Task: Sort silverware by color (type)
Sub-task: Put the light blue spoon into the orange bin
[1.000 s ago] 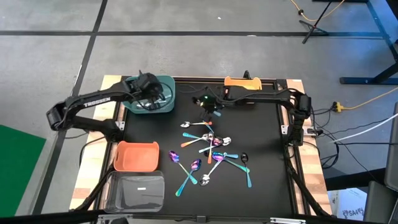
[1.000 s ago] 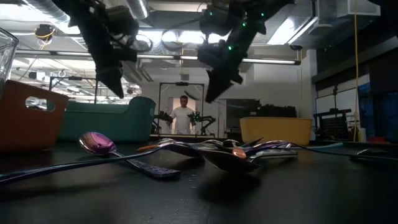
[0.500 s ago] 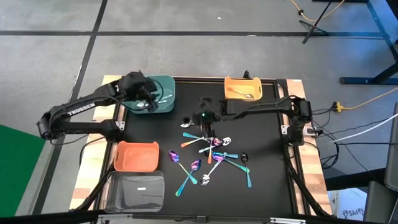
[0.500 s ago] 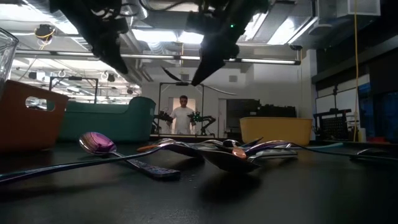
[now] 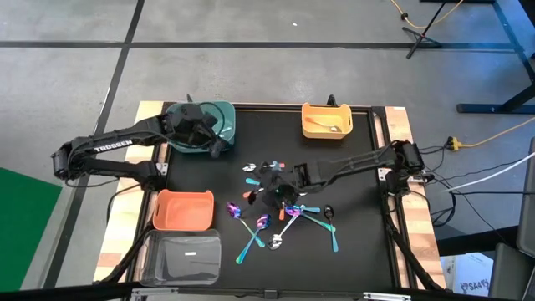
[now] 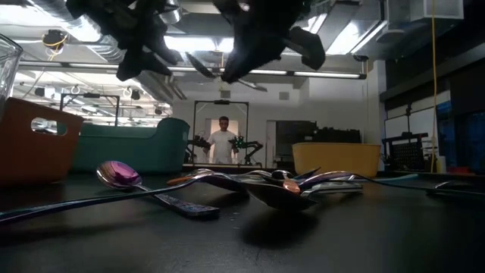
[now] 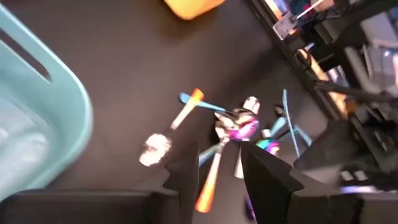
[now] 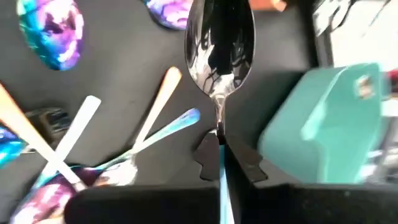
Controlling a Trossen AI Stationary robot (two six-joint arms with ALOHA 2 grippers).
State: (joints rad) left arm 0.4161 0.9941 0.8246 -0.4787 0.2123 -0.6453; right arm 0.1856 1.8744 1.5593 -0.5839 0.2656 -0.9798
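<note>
Silverware (image 5: 288,209): mixed-colour heap | right fingers (image 8: 211,163) pinch silver spoon (image 8: 219,50) | left fingers (image 7: 186,171) parted, empty

the right arm reaches from the table's right edge across toward the middle, well above the surface, its right gripper (image 5: 266,188) near the centre; in the right wrist view its fingers (image 8: 208,155) are pressed nearly together on a thin handle. the left arm stretches from the left side toward the far left part of the table, bent at the elbow, its left gripper (image 5: 211,140) raised above the surface with fingers (image 7: 186,171) parted and nothing between them
</note>
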